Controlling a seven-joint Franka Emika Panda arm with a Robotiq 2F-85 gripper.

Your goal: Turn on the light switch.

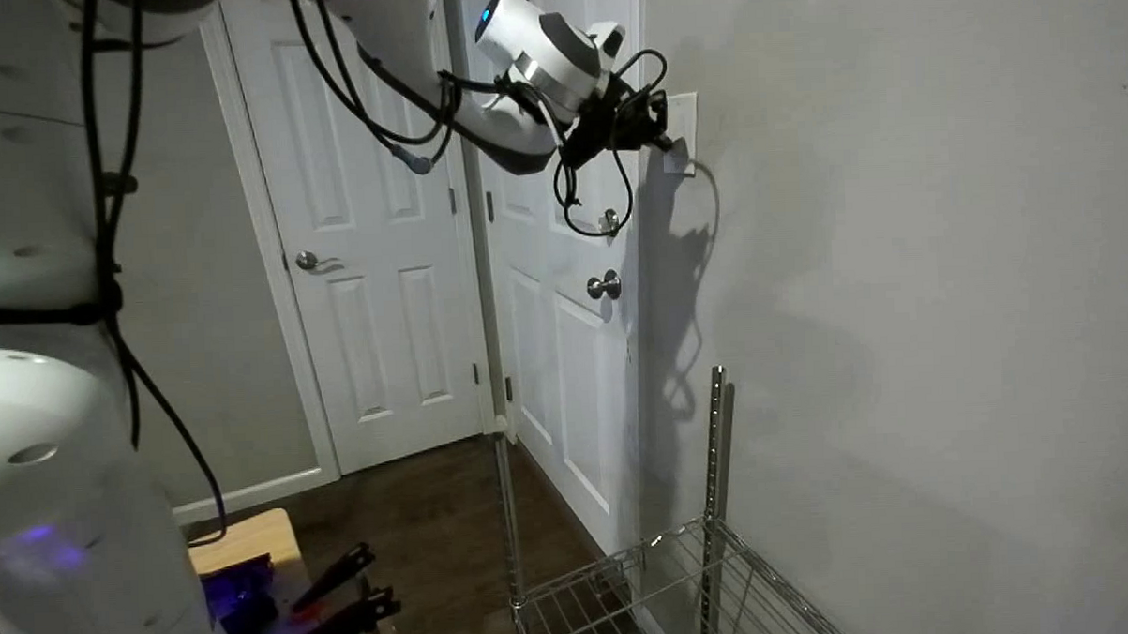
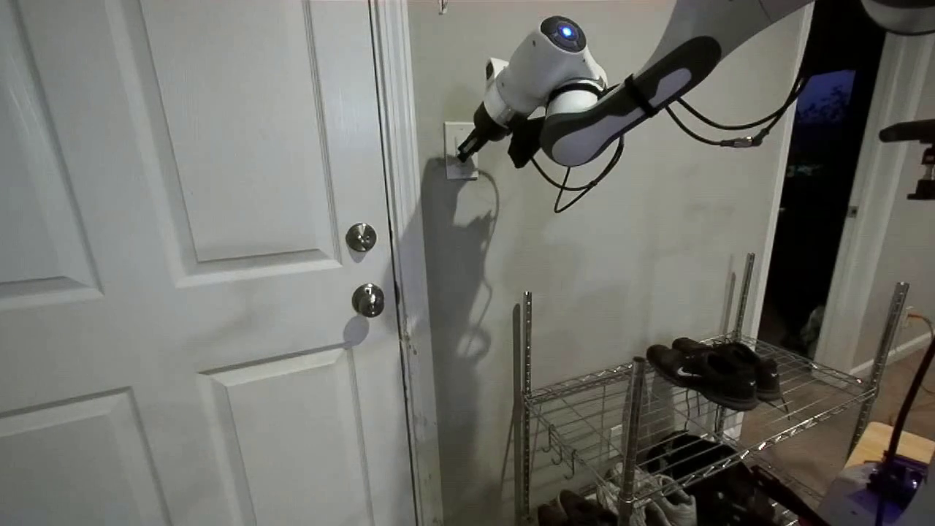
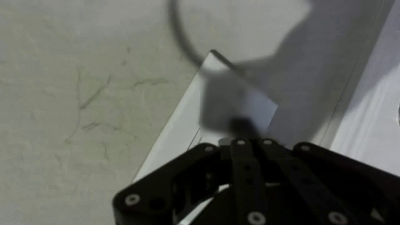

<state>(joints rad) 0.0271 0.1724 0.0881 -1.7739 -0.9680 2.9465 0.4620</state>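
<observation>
Jaws pressed together, angled down toward light switch (image 1: 685,127), arm (image 2: 544,73) outstretched

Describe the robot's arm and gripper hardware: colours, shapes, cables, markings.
Rounded, glossy white robot arm with dark grey panels and a small round blue light near the wrist. Thin black cables hang in loose loops; a black strap wraps the arm. Black angular gripper with slim fingers and pale round screw heads. No lettering is legible.
</observation>
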